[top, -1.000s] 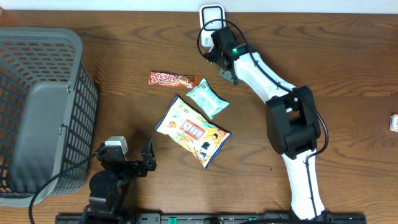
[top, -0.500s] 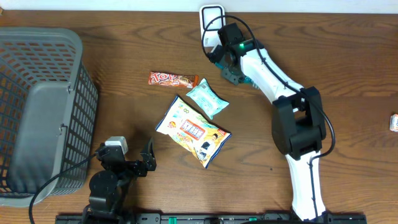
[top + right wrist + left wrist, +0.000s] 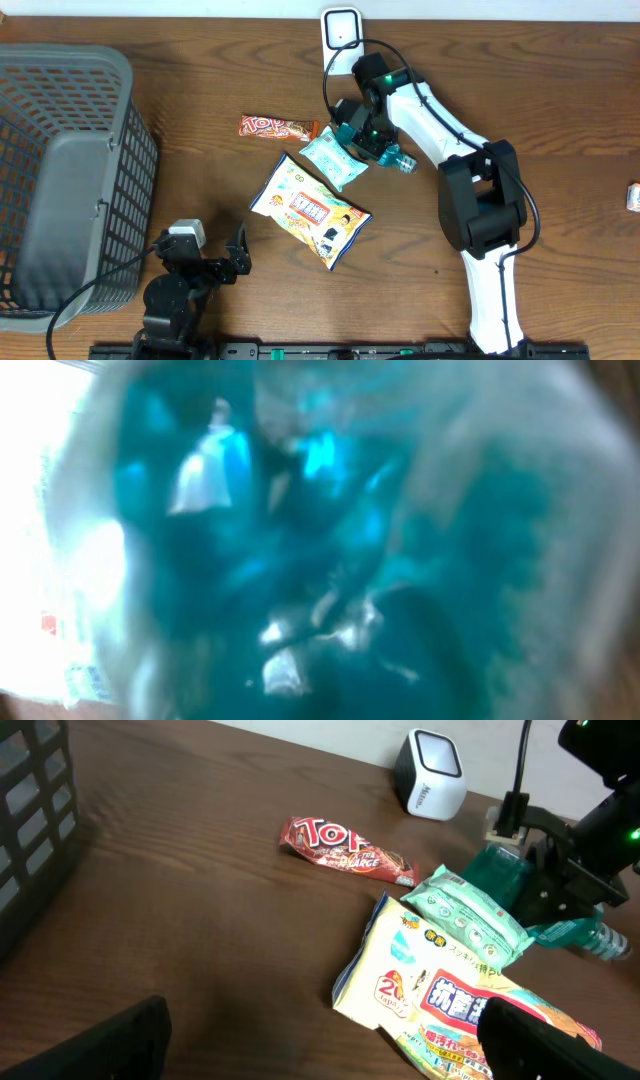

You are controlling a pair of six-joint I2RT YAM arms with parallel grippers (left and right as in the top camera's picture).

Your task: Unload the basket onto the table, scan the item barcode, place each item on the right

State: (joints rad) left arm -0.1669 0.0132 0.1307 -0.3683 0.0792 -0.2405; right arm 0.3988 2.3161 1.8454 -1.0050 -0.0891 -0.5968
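Left gripper [image 3: 328,1020] at bottom left of the overhead frame, raised well over the surface [image 3: 200,80]. Its fingers [image 3: 540,1042] are spread wide with nothing between them (only the two dark tips show at the bottom corners of the left wrist view).

Next out, centre of frame: big yellow-and-white snack bag [image 3: 310,212], lying flat at a diagonal.

Just past its upper end is a small pale-green pack [image 3: 333,157], also flat. It sits close to the bag's top edge; can't tell if they touch.

The task item is the teal bottle [image 3: 395,158], upper centre of the overhead frame. It lies at a diagonal just right of the green pack, neck end pointing lower right, and its body is right up against the pack's far edge in the left wrist view.

Right gripper [image 3: 368,135] sits over the bottle's mid-body, fingers either side of it. Can't tell if they clamp it or only bracket it. The right wrist view is nothing but blurred teal.

Red candy bar [image 3: 278,127] is left of the green pack, apart from it.

White scanner [image 3: 341,28] stands at the top edge, centre, beyond the bottle and apart from it.

Grey mesh basket [image 3: 60,70] fills the left side of the frame.

Small pale object [image 3: 634,196] at the right edge, too small to identify.
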